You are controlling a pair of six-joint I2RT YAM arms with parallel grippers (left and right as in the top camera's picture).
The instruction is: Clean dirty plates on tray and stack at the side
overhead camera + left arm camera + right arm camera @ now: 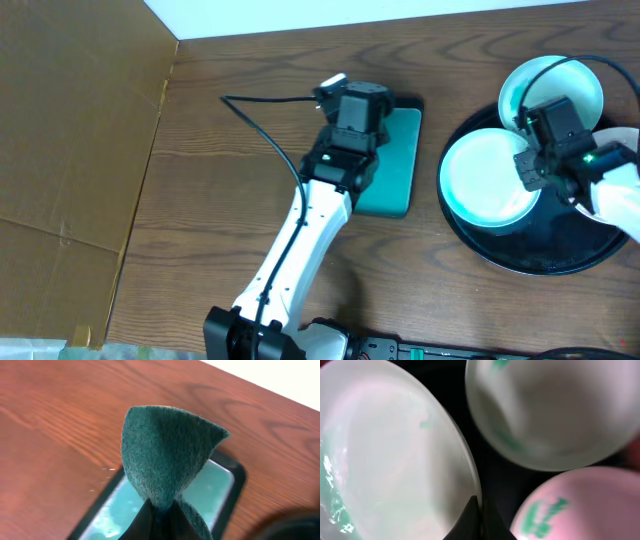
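Three dirty plates (490, 180) sit on the black tray (520, 262). The left fingers (142, 522) clench a green scouring pad (165, 450) over the teal dish (220, 485); the right fingers (470, 520) are at one plate's rim, grasp unclear.

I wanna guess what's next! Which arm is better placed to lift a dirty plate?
Right: the right claw seems to pinch a plate by its rim; the left claw holds a green pad over the teal dish.
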